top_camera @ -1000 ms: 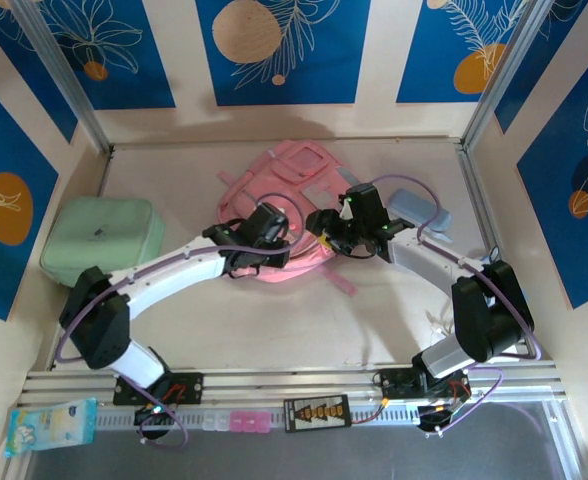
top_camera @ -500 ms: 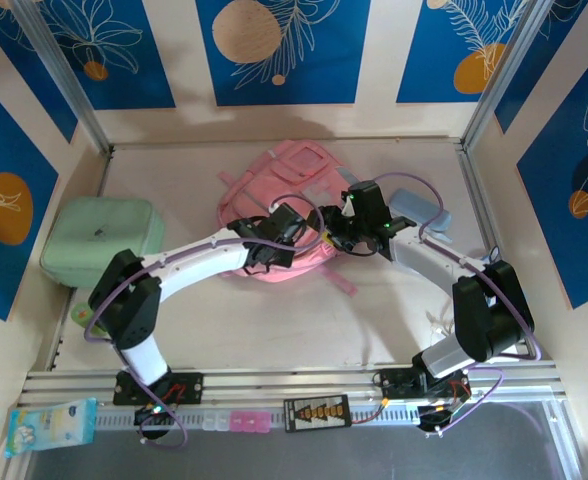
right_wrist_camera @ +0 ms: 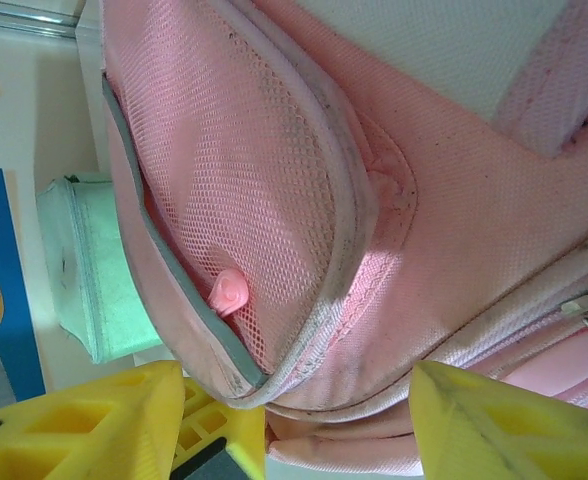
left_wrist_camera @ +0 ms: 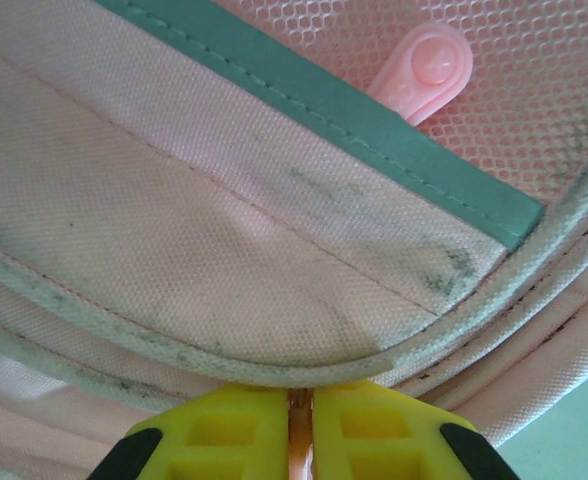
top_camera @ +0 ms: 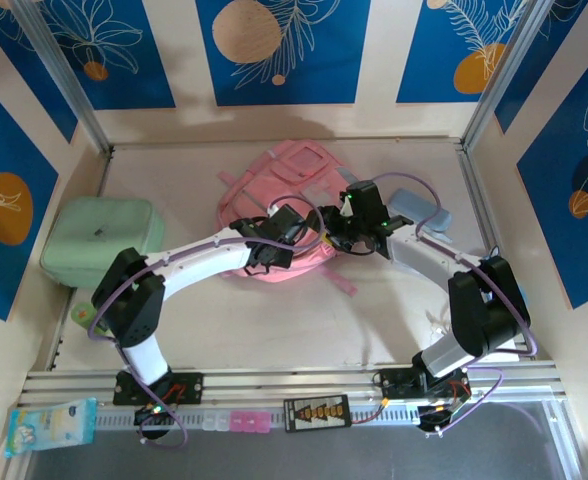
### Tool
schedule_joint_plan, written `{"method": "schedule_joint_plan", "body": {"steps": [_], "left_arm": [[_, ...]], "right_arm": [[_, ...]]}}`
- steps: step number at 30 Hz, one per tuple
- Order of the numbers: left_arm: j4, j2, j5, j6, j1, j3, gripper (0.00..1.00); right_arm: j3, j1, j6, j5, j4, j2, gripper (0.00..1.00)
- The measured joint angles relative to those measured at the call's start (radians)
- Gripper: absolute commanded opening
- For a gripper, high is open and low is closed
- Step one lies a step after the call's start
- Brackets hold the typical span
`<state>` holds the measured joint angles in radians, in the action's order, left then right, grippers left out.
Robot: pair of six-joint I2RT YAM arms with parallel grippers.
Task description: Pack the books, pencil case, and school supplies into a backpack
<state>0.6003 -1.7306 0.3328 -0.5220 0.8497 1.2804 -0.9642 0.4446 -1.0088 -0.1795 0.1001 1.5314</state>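
The pink backpack lies flat at the middle back of the table. My left gripper is at its near edge; in the left wrist view the yellow fingers are pressed together on a thin pink strip of the backpack's rim. My right gripper stands open just to the right, its wide-apart fingers straddling the same edge of the backpack. The pale blue pencil case lies right of the backpack. A small green piece of school supplies lies by the left wall. The books are hidden.
A mint-green soft case sits at the left, also seen past the backpack. A pink round tab sits in front of the mesh. A blue tissue pack rests on the front rail. Pink straps trail towards the near side.
My left arm lowered a little at the backpack's near edge and its fingers closed on the rim. The right gripper stayed open in almost the same place.
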Motion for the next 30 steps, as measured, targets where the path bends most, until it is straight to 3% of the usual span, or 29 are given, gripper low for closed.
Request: {"method": "schedule_joint_plan", "body": {"steps": [5, 9, 16, 25, 30], "left_arm": [[0.0, 0.0, 0.002, -0.002, 0.0, 0.0, 0.16], [-0.001, 0.0, 0.001, -0.002, 0.0, -0.001, 0.0], [-0.008, 0.0, 0.004, 0.005, 0.0, -0.006, 0.0], [-0.008, 0.031, 0.028, 0.01, -0.008, -0.022, 0.0], [-0.006, 0.052, 0.027, 0.027, -0.019, -0.026, 0.0]], "right_arm": [[-0.005, 0.0, -0.014, -0.018, -0.014, 0.018, 0.56], [-0.012, 0.008, -0.031, -0.022, -0.01, 0.034, 0.48], [-0.085, 0.031, -0.04, 0.008, 0.029, 0.089, 0.34], [-0.173, 0.047, -0.037, 0.132, 0.154, 0.141, 0.32], [-0.19, 0.047, -0.026, 0.144, 0.168, 0.166, 0.08]]}}
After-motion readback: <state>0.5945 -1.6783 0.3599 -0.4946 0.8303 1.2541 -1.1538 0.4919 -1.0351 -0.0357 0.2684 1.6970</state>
